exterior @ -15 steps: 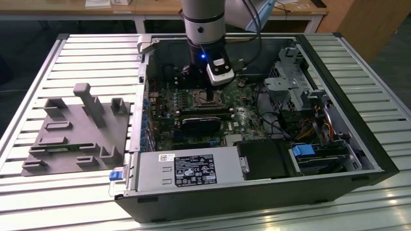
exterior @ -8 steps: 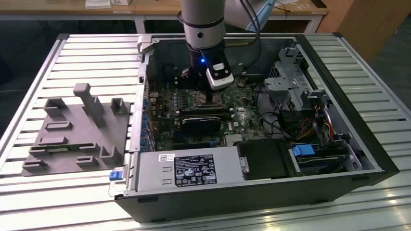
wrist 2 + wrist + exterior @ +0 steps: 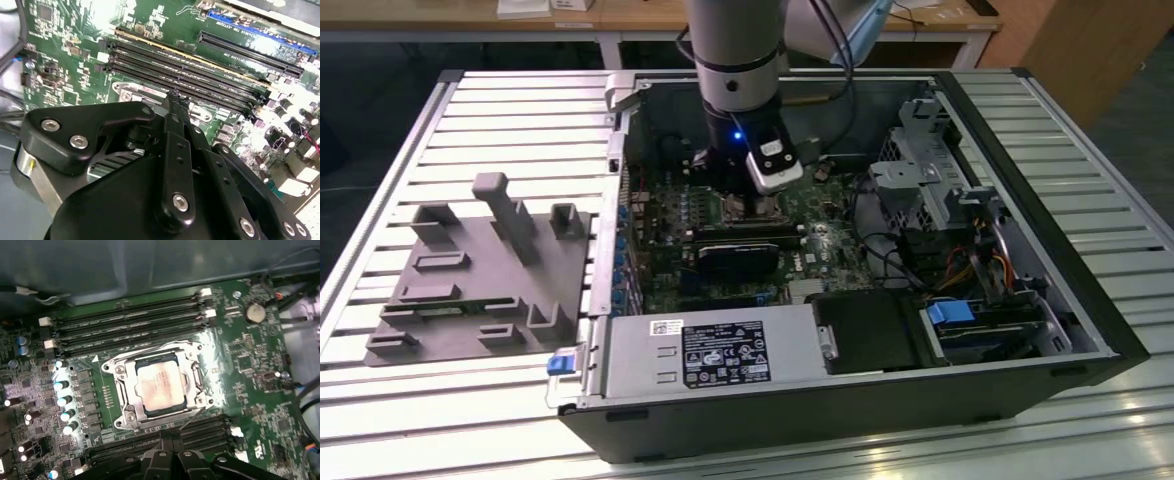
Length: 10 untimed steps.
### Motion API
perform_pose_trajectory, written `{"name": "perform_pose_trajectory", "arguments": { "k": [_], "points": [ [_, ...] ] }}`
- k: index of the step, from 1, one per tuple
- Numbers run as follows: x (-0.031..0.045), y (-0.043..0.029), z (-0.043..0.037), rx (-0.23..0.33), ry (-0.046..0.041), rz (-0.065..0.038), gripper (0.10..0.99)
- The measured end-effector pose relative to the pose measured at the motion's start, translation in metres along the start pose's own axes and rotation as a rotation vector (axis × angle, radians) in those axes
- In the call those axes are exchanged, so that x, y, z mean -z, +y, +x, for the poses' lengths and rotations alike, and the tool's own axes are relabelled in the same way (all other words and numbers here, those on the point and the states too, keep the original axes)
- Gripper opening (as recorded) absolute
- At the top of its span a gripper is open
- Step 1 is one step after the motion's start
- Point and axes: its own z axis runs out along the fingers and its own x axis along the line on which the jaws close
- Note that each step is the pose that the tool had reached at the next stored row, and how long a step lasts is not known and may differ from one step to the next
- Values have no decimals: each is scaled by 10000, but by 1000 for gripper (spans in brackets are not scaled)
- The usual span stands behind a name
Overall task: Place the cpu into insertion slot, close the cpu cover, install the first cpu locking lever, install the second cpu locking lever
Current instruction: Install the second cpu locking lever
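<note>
Nearest in the first wrist view: black gripper (image 3: pixel 166 437), fingers pressed together to a thin tip, grasping nothing, poised just beside the socket's edge. Beyond the tip: cpu (image 3: pixel 159 388), flat square with dull silver-grey top, seated in the insertion slot (image 3: pixel 124 416) on the green motherboard (image 3: pixel 255 370). Around it, closed down flat: cpu cover (image 3: pixel 130 385), silvery frame with a square window. Farther off: long black memory slots (image 3: pixel 130 322). From the exterior view, all inside an open computer case (image 3: pixel 1067 290) lying on its side.

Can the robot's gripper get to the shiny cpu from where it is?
Probably yes. The gripper hangs right beside the cpu, which sits in its socket under the cpu cover, with nothing between them.
</note>
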Motion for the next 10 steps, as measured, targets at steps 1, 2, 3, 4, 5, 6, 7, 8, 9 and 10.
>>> {"name": "perform_pose_trajectory", "arguments": {
  "k": [1,2,3,4,5,6,7,8,9,10],
  "points": [
    [-14,-2,7,102,7,-25,102],
    [-28,-4,15,191,13,-49,102],
    [-40,-7,25,268,19,-71,102],
    [-50,-11,36,329,25,-89,102],
    [-60,-16,48,376,30,-111,102],
    [-68,-22,61,411,34,-133,102],
    [-74,-28,72,422,44,-176,102],
    [-78,-34,76,420,61,-259,102],
    [-83,-41,80,414,77,-348,102],
    [-88,-47,84,407,95,-439,102]
  ]
}}
